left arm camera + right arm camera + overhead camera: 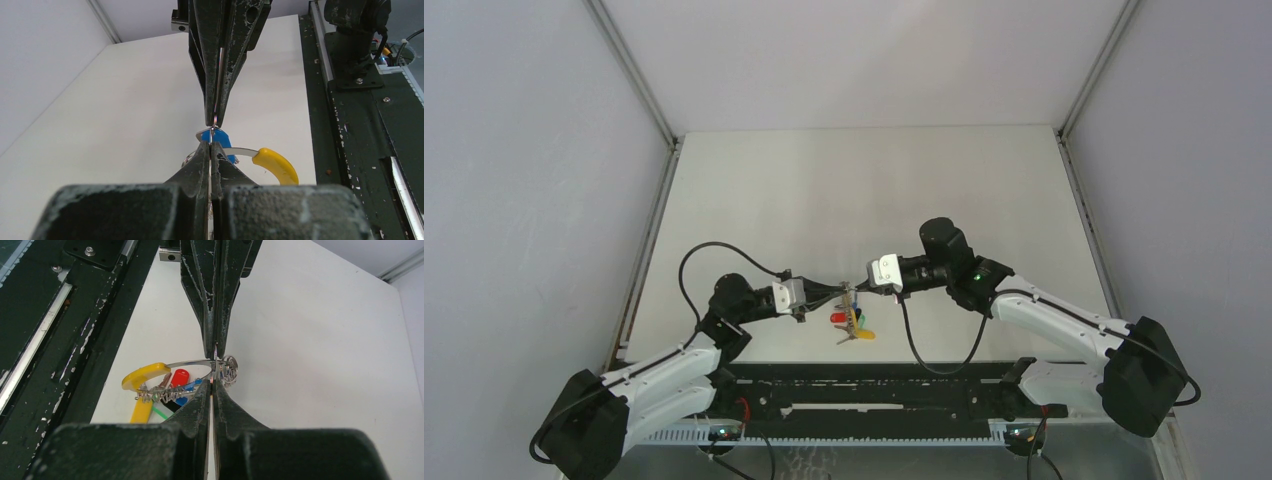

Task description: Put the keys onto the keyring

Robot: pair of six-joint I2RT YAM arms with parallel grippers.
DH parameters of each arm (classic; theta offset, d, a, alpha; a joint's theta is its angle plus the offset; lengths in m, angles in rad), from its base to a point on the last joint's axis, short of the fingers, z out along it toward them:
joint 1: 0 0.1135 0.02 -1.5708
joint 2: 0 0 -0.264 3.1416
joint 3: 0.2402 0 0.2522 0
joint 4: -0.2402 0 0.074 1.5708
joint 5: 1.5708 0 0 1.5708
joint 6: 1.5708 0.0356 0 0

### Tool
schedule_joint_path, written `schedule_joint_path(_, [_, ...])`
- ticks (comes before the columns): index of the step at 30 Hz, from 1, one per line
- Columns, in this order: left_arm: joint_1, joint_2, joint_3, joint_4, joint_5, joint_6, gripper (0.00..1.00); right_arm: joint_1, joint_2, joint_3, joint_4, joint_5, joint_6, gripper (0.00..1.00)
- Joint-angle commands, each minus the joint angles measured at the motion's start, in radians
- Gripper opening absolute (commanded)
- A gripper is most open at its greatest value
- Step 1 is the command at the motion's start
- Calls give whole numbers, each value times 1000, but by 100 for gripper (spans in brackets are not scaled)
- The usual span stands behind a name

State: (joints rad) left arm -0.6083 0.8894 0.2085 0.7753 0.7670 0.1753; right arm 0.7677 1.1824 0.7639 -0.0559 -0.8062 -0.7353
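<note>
Left gripper point(842, 291) jaws pinched shut on the keyring point(192, 363); right gripper point(860, 289) jaws shut on it too; red key point(180, 377) shows from right wrist, not left.

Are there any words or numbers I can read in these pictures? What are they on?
There are none to read. No word, number, brand or sign shows on the keys, the keyring, the left gripper, the right gripper or the table.
</note>
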Motion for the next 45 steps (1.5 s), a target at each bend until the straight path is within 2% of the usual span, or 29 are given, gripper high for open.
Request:
schedule_joint_path(1, [5, -16, 21, 48, 11, -9, 0, 2, -10, 14, 27, 2, 9, 0])
schedule_joint_path(45, [5, 6, 30, 77, 38, -30, 0, 5, 8, 20, 77, -54, 74, 0])
